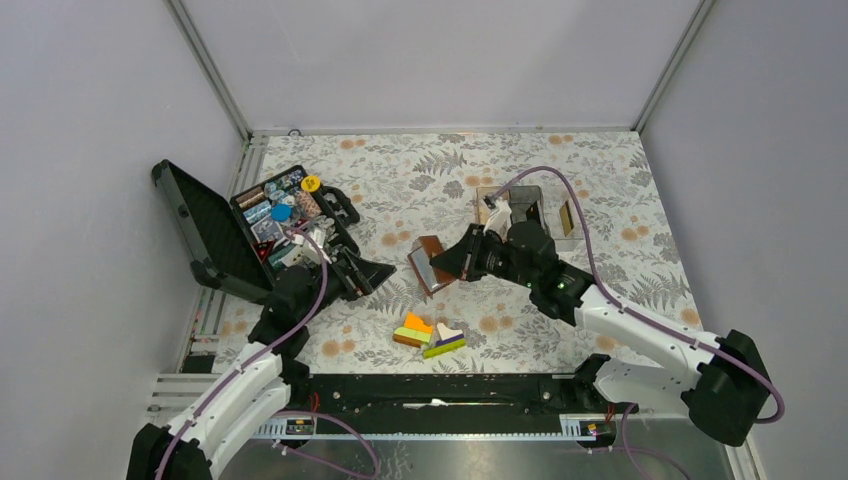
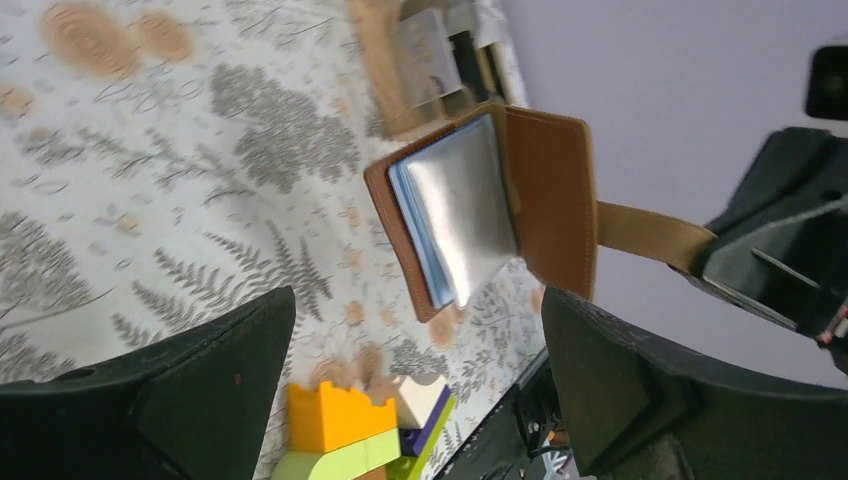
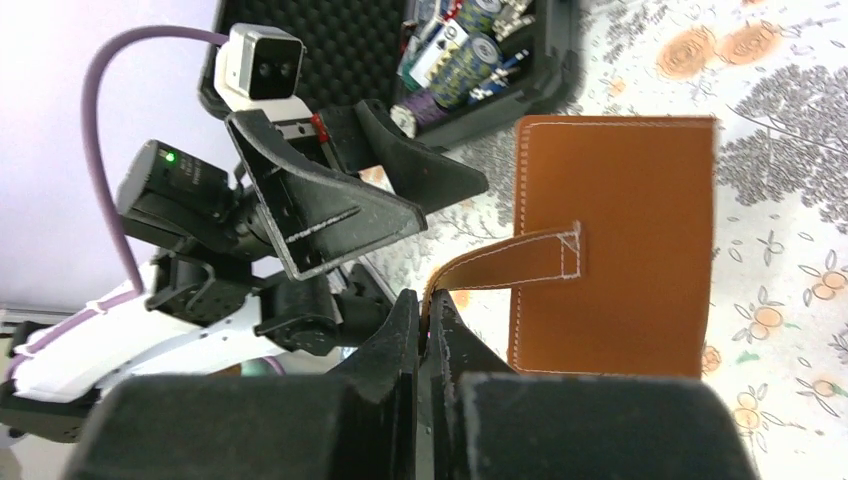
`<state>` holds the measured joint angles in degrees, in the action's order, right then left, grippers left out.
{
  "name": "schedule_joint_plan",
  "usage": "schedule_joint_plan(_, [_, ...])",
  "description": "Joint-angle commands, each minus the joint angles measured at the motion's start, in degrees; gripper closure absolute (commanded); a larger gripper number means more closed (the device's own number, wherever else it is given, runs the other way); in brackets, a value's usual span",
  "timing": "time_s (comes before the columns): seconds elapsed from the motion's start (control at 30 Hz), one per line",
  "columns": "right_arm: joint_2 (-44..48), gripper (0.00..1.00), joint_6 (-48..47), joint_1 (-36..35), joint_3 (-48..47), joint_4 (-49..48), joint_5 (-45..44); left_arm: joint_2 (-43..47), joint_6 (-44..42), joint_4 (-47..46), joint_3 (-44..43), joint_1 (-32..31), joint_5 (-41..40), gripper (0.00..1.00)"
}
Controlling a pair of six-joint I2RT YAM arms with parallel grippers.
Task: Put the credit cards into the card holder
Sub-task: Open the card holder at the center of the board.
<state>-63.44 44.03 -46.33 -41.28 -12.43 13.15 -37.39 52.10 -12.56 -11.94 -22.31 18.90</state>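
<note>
Mid-table, right gripper (image 3: 428, 305) pinching card holder (image 3: 615, 200) tab, left gripper (image 2: 418, 300) wide off its edge

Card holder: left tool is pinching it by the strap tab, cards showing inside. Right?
No. The right tool pinches the strap tab, per the right wrist view; the left tool is open and apart. The credit cards do show inside the card holder.
</note>
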Motion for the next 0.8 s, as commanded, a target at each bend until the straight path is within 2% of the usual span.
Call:
schedule_joint_plan(0.0, [3.2, 1.00, 2.9, 0.5, -2.8, -5.1, 1.5, 1.0, -1.1, -11.0, 0.8, 0.0, 6.9, 0.03])
schedule_joint_plan(0.1, [4.6, 1.00, 4.5, 0.5, -2.9, -7.2, 2.0, -0.7, -0.1, -15.2, 1.6, 0.0, 10.7, 0.06])
schedule_joint_plan(0.2, [5.4, 1.00, 5.6, 0.5, -3.1, -9.3, 2.7, -2.4, 2.5, -22.2, 2.9, 0.0, 14.3, 0.15])
schedule_joint_plan(0.33, [5.7, 1.00, 6.8, 0.5, -2.9, -12.6, 3.9, -4.1, 4.7, -25.8, 3.5, 0.0, 17.4, 0.26])
schedule_joint_plan(0.6, [5.1, 1.00, 9.8, 0.5, -1.8, -20.1, 6.3, -7.1, 10.3, -32.7, 5.8, 0.0, 18.1, 0.42])
schedule_joint_plan(0.77, [4.7, 1.00, 10.8, 0.5, -1.8, -22.7, 7.8, -9.9, 11.0, -34.8, 5.6, -0.2, 17.7, 0.46])
